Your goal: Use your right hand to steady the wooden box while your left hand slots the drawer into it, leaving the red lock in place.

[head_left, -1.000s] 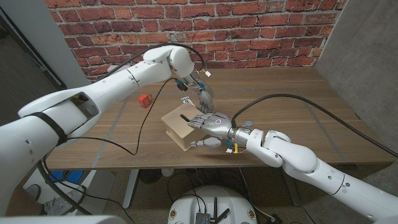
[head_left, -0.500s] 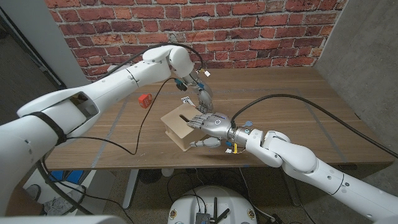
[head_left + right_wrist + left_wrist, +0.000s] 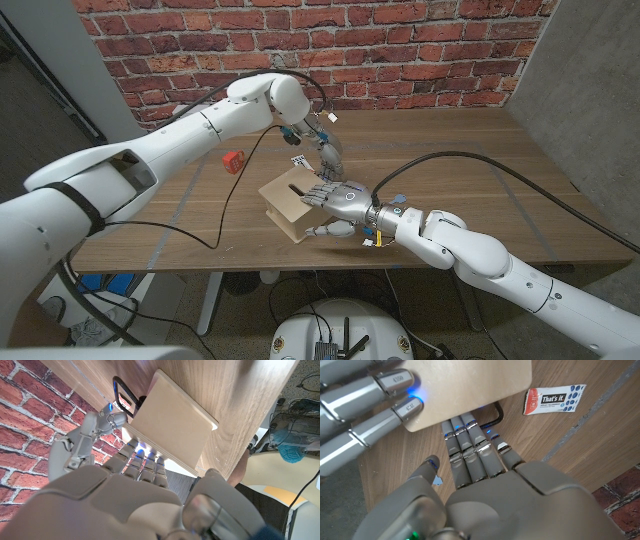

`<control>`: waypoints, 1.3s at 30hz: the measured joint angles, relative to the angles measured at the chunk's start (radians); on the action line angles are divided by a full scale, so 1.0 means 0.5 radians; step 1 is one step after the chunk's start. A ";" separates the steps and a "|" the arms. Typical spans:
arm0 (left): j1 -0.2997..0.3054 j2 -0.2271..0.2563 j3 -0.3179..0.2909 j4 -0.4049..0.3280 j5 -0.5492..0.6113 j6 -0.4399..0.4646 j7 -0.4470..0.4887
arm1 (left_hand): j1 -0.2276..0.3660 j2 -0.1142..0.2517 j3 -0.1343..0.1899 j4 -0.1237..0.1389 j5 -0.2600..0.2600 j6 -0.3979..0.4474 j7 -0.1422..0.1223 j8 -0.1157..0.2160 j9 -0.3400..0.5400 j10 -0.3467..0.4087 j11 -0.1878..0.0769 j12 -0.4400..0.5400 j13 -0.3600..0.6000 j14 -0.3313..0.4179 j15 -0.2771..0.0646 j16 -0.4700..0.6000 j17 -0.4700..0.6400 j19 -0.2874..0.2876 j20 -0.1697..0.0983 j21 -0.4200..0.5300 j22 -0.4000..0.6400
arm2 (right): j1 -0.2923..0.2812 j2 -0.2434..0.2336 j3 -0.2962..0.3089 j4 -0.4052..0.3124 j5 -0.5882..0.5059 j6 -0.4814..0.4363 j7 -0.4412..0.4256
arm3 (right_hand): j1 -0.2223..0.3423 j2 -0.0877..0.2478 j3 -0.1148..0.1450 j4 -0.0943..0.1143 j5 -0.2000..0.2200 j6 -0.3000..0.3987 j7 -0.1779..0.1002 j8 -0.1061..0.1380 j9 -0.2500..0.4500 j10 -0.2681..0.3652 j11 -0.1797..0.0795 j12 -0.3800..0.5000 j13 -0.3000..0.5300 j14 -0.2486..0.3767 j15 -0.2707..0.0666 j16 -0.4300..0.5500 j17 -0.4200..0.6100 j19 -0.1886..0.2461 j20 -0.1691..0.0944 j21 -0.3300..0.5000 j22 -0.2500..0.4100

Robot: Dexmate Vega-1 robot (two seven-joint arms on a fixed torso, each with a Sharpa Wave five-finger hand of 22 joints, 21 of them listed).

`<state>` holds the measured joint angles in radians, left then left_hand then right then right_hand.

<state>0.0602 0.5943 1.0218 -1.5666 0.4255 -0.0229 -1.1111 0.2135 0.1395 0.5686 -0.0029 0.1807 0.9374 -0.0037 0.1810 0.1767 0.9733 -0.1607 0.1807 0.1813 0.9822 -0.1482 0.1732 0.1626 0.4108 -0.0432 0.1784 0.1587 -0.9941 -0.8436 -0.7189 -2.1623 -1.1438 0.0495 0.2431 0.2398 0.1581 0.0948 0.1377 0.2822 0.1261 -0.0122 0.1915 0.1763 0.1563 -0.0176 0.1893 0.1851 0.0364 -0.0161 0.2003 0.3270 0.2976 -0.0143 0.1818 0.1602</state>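
The light wooden box (image 3: 285, 207) stands tilted near the table's front edge. My right hand (image 3: 338, 205) grips it from the right, fingers over its top panel (image 3: 172, 425) and thumb (image 3: 210, 485) below. Behind the box, my left hand (image 3: 328, 152) reaches down with straight fingers (image 3: 470, 450) to the box's far edge (image 3: 470, 385). A black handle (image 3: 497, 414) shows there beside the fingertips; the drawer's body is hidden by the box. The same handle (image 3: 124, 394) and left hand (image 3: 80, 447) show past the box in the right wrist view. The red lock (image 3: 233, 161) lies on the table, left of the box and apart from it.
A small white snack bar (image 3: 554, 400) lies on the table just behind the box, close to my left hand; it is also the white scrap (image 3: 298, 160) in the head view. A black cable (image 3: 225, 215) hangs across the table's left part. A brick wall (image 3: 420, 60) stands behind the table.
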 measured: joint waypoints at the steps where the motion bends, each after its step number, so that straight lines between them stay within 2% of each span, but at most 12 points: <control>1: 0.000 -0.002 -0.001 0.003 0.003 -0.002 0.005 | 0.000 0.000 0.000 0.000 0.000 0.000 0.000 0.000 0.000 0.000 0.000 0.000 0.000 -0.003 0.000 0.000 0.000 0.000 0.000 0.000 0.000 | -0.001 -0.001 0.000 0.000 0.000 0.000 -0.001 | 0.000 0.000 0.000 0.000 0.000 0.000 0.000 0.000 0.000 0.000 0.000 0.000 0.000 0.000 0.000 0.000 0.000 0.000 0.000 0.000 0.000; 9: 0.000 -0.011 -0.006 0.016 0.015 -0.015 0.037 | -0.010 -0.010 0.022 0.000 0.000 -0.030 0.008 0.000 0.000 -0.025 -0.003 0.000 0.000 -0.036 0.014 0.000 0.000 -0.010 -0.010 0.000 0.000 | -0.006 -0.006 0.003 -0.001 0.001 0.000 -0.010 | 0.000 0.000 0.000 0.000 0.000 0.000 0.000 -0.004 -0.002 0.000 0.000 0.004 -0.003 0.000 0.000 0.000 0.000 -0.007 0.000 -0.003 0.000; 13: 0.000 -0.015 -0.012 0.022 0.023 -0.021 0.063 | -0.015 -0.015 0.029 -0.006 0.000 -0.054 0.018 -0.007 0.000 -0.064 0.015 0.000 0.000 -0.057 0.021 0.000 0.000 -0.021 0.001 0.000 0.000 | -0.006 -0.009 0.005 -0.002 0.001 0.000 -0.013 | 0.000 0.000 0.000 0.000 0.000 -0.001 0.000 0.002 -0.005 0.000 0.000 0.007 -0.004 0.000 0.000 0.000 0.000 -0.007 0.000 -0.004 0.000; 16: 0.000 -0.016 -0.013 0.022 0.028 -0.023 0.082 | -0.018 -0.019 0.039 -0.017 0.000 -0.070 0.005 -0.007 0.000 -0.066 0.013 0.000 0.000 -0.065 0.021 0.000 -0.002 -0.021 0.001 0.000 0.000 | -0.007 -0.011 0.006 -0.003 0.001 0.000 -0.014 | 0.000 0.000 0.000 0.000 0.000 -0.004 0.003 0.002 -0.004 0.000 0.000 0.007 -0.003 0.000 0.000 0.000 0.000 -0.007 0.000 -0.004 0.000; 39: 0.044 -0.016 -0.077 -0.001 0.040 -0.052 0.257 | -0.026 -0.026 0.083 -0.061 0.000 -0.151 0.002 -0.007 0.000 -0.182 0.019 -0.015 -0.008 -0.162 0.054 -0.017 -0.009 -0.043 0.000 0.000 0.000 | -0.015 -0.020 0.033 -0.026 -0.011 -0.005 -0.045 | 0.000 0.000 0.000 0.000 0.000 0.004 0.004 0.001 -0.003 0.000 0.000 0.007 -0.002 0.000 0.000 0.000 0.000 -0.003 -0.004 -0.007 0.002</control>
<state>0.0822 0.5862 0.9835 -1.5673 0.4456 -0.0490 -0.9827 0.2004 0.1264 0.6101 -0.0334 0.1807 0.8617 -0.0029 0.1774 0.1766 0.8822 -0.1511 0.1731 0.1771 0.9014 -0.1213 0.1645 0.1582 0.3894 -0.0431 0.1785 0.1588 -1.0015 -0.8534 -0.7025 -2.1753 -1.1494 0.0469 0.2206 0.2398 0.1581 0.0948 0.1377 0.2822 0.1281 -0.0102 0.1923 0.1749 0.1562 -0.0175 0.1926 0.1843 0.0364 -0.0161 0.2003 0.3270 0.2961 -0.0164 0.1785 0.1610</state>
